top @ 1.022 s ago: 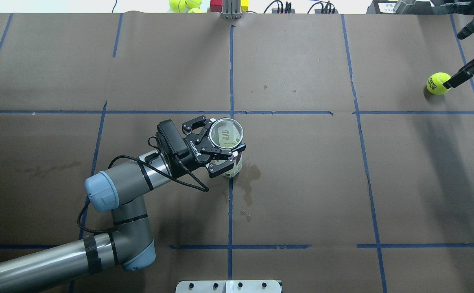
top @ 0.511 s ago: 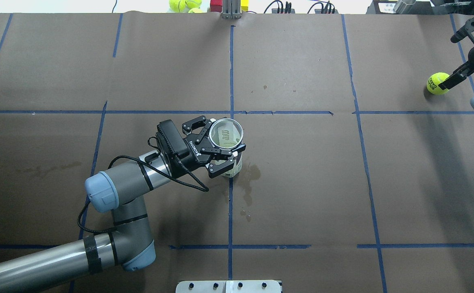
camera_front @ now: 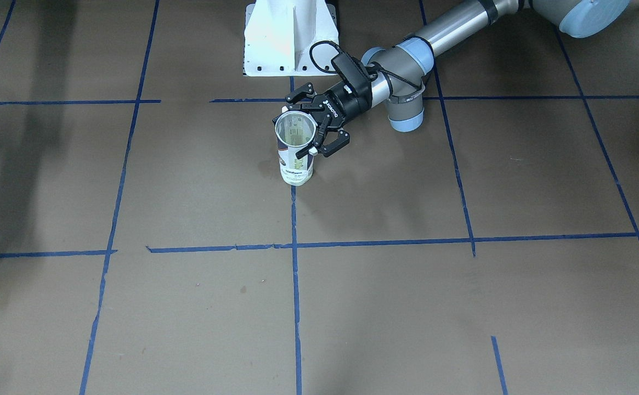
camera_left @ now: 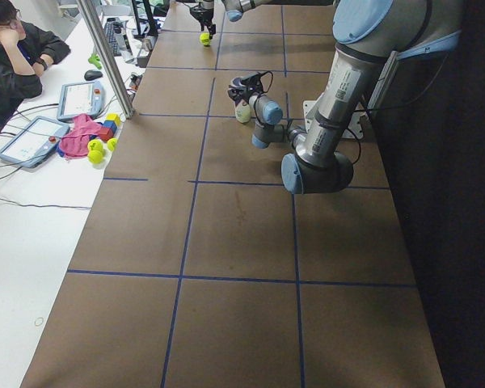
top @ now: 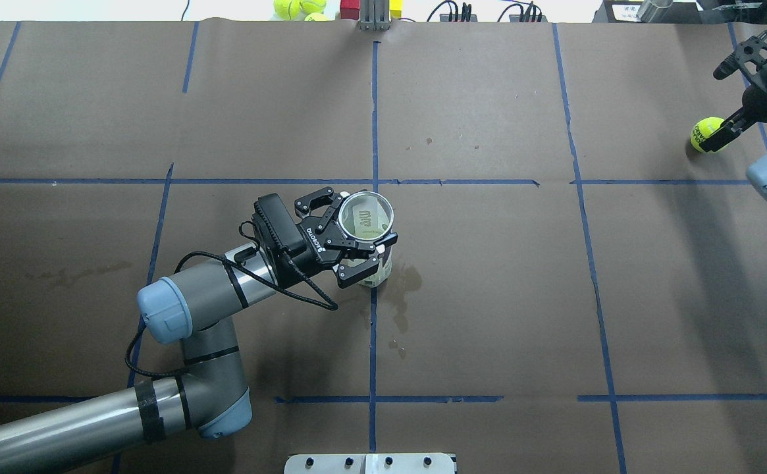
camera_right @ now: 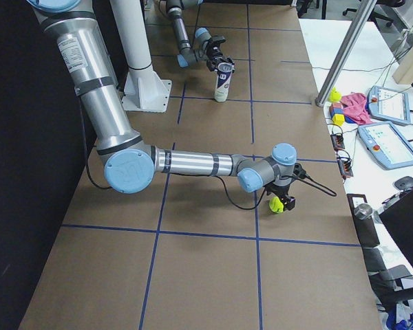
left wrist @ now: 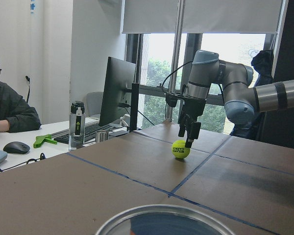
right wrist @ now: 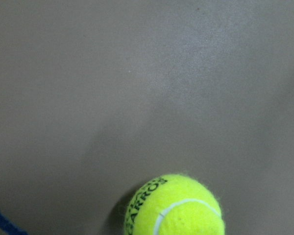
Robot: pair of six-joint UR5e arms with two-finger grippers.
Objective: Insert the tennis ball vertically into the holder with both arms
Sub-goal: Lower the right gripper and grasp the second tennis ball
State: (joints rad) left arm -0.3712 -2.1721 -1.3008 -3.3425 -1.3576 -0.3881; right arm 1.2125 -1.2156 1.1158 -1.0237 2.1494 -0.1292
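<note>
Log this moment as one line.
left gripper: shut on upright tennis-ball tube | right gripper: open at tennis ball | ball: on table, not inserted

Pretty clearly a robotics lab set up in an office-type room: a pair of robot arms (camera_right: 193, 163) next to a white pedestal (camera_front: 289, 38), on a big bench (top: 488, 296) covered in brown paper with a blue tape grid (top: 374, 99). Right alongside there's a white desk (camera_left: 32, 210) with touchscreen pendants (camera_left: 28, 139), a monitor (left wrist: 117, 90), a mouse (left wrist: 15, 147) and a guy (camera_left: 12, 56) sitting there, plus big windows (left wrist: 159, 63) with roller blinds (left wrist: 152, 14).
</note>
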